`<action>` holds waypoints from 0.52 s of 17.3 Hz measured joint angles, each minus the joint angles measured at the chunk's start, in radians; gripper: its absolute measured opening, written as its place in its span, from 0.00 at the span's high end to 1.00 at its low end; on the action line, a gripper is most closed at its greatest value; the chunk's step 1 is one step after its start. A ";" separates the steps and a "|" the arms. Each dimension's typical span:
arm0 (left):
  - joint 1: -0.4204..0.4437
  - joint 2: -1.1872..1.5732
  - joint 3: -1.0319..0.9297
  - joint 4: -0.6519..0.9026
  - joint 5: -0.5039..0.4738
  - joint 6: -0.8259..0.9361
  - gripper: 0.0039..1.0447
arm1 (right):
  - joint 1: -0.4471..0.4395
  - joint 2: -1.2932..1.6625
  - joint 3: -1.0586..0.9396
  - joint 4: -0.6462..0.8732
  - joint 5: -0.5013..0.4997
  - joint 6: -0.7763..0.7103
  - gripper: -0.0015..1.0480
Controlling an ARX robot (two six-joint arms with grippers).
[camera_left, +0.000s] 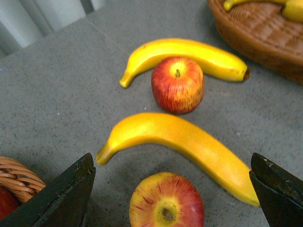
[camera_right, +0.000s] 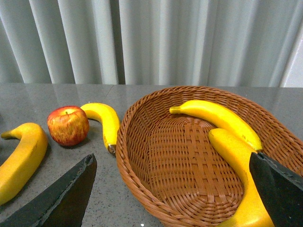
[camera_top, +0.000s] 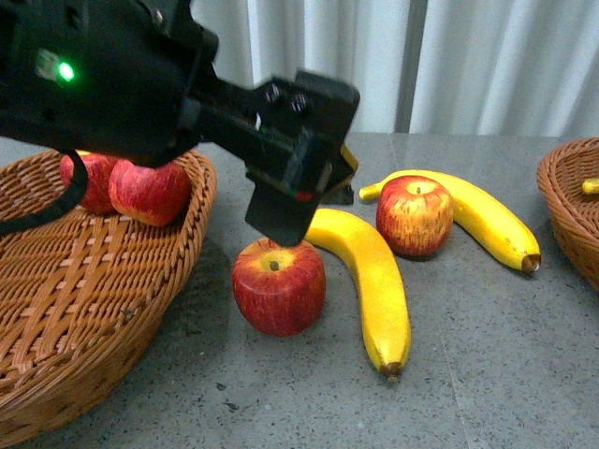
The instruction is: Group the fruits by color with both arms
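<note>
From the front, my left claw [camera_top: 285,213] hangs just above the near apple [camera_top: 279,286]. That apple stands on the bench [camera_top: 487,374] towards its front edge, just beside the left basket [camera_top: 84,309], which already holds two apples [camera_top: 148,192]. The near banana [camera_top: 374,281] lies just beside the near apple, and behind them the far apple [camera_top: 415,215] sits against the far banana [camera_top: 487,220]. The right basket [camera_top: 573,210] shows at the bench's right edge. Through my left wrist, my fingers [camera_left: 61,194] stand wide apart and empty, with the near apple low between them and untouched; the near banana's end lies close to one finger. Through my right wrist, my right claw [camera_right: 173,165] is spread and empty too, over the right basket with two bananas [camera_right: 222,118] inside. I judge I'm reaching for a red one. Next I should lower the left claw straight down, keep the finger clear of that banana, and close gently, because the glossy skin may slip.
</note>
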 joint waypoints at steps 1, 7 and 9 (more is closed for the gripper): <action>-0.004 0.031 0.008 -0.017 -0.014 0.036 0.06 | 0.000 0.000 0.000 0.000 0.000 0.000 0.06; -0.011 0.145 0.050 -0.080 -0.027 0.217 0.06 | 0.000 0.000 0.000 0.000 0.000 0.000 0.06; -0.013 0.164 0.054 -0.080 -0.026 0.246 0.06 | 0.000 0.000 0.000 0.000 0.000 0.000 0.06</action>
